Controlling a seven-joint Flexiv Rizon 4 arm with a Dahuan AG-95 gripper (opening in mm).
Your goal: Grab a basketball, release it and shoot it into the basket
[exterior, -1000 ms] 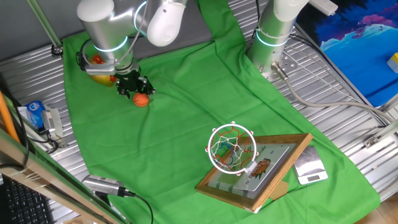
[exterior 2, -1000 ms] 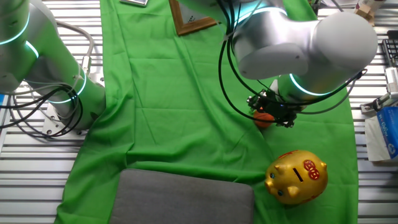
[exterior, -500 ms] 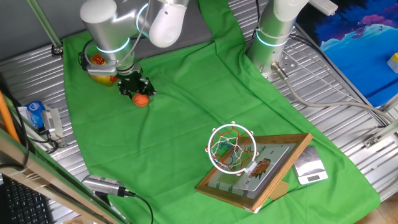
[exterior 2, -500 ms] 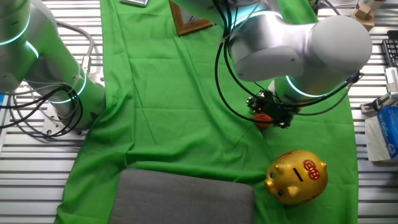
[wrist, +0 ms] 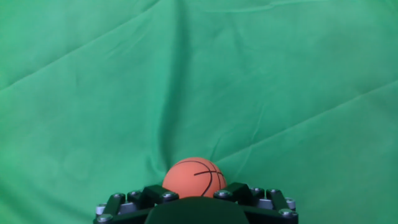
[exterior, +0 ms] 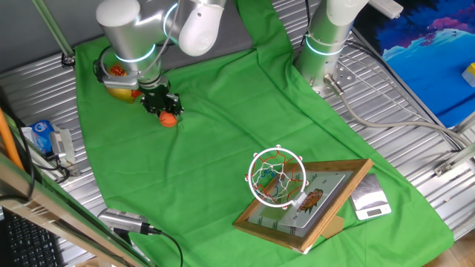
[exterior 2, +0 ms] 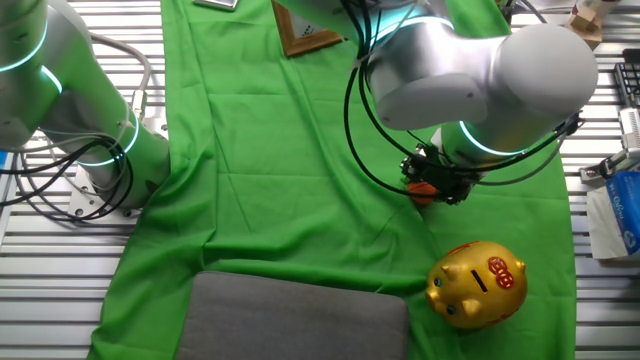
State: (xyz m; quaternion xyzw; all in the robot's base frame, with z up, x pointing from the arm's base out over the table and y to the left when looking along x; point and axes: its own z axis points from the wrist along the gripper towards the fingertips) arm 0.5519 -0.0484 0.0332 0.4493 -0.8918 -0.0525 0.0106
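Off to the left of my hand in one fixed view a small blue-and-white carton (exterior: 43, 134) lies on the metal table (exterior: 44, 185), beyond the edge of the green cloth (exterior: 223, 126). Just behind my wrist, close against it, sits the gold piggy bank (exterior: 119, 87); from the other fixed view it stands near my hand, a little apart from the ball (exterior 2: 477, 283). My gripper (exterior: 165, 108) is down low over the cloth, fingers pointing at it, and the basketball (exterior: 168, 119) lies right at my fingertips, resting on the cloth. In the hand view the basketball (wrist: 194, 177) fills the space just ahead of my black fingers (wrist: 155, 194), its thin dark lines facing the camera, with creased green cloth all around. The ball sits between my fingers, but I cannot tell whether they are pressed against it or standing slightly off it. In the other fixed view my gripper (exterior 2: 436, 180) covers part of the ball (exterior 2: 423, 193). Well away from my hand, across the cloth to the right, the basket (exterior: 277, 176) sticks out from its wooden-framed backboard (exterior: 312, 205), which lies tilted near the cloth's far corner, and a second robot's base (exterior: 324, 44) stands beyond the cloth
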